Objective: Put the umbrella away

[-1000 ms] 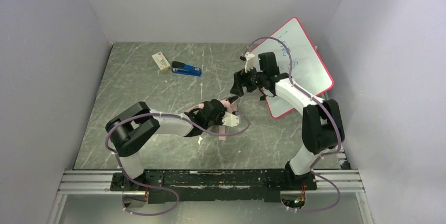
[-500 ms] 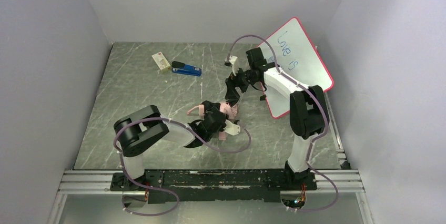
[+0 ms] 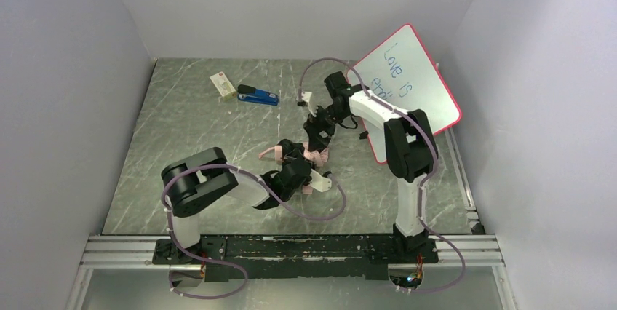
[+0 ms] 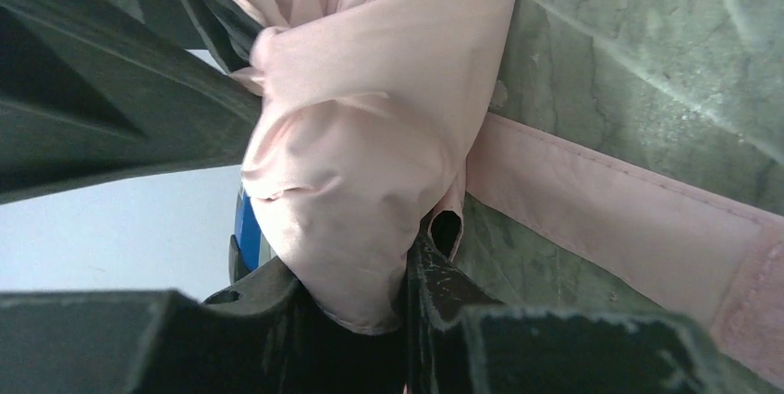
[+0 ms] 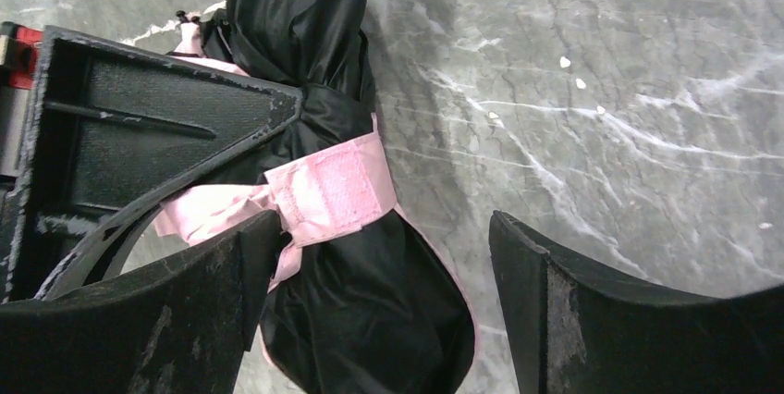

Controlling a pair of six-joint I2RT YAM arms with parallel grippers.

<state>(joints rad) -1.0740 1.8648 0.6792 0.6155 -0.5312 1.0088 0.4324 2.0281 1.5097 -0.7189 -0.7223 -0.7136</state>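
Observation:
The umbrella (image 3: 314,156) lies folded in the middle of the table, pale pink outside and black inside. My left gripper (image 3: 297,168) is shut on its pink fabric (image 4: 361,190), with the bundle pinched between the fingers (image 4: 370,297). A flat pink strap (image 4: 629,218) trails off toward the front on the table. My right gripper (image 3: 318,128) hangs open over the black end of the umbrella (image 5: 361,320). A pink Velcro strap (image 5: 328,192) wraps that bundle. The left finger (image 5: 185,301) touches it and the right finger (image 5: 592,311) stands apart from it.
A pink-framed whiteboard (image 3: 415,84) leans at the back right, just behind the right arm. A blue stapler (image 3: 258,96) and a small cream box (image 3: 223,85) lie at the back left. Grey walls close in three sides.
The right arm has swung left and down from in front of the whiteboard to just over the umbrella, its jaws a little wider. The left arm shifted slightly, still gripping the umbrella.

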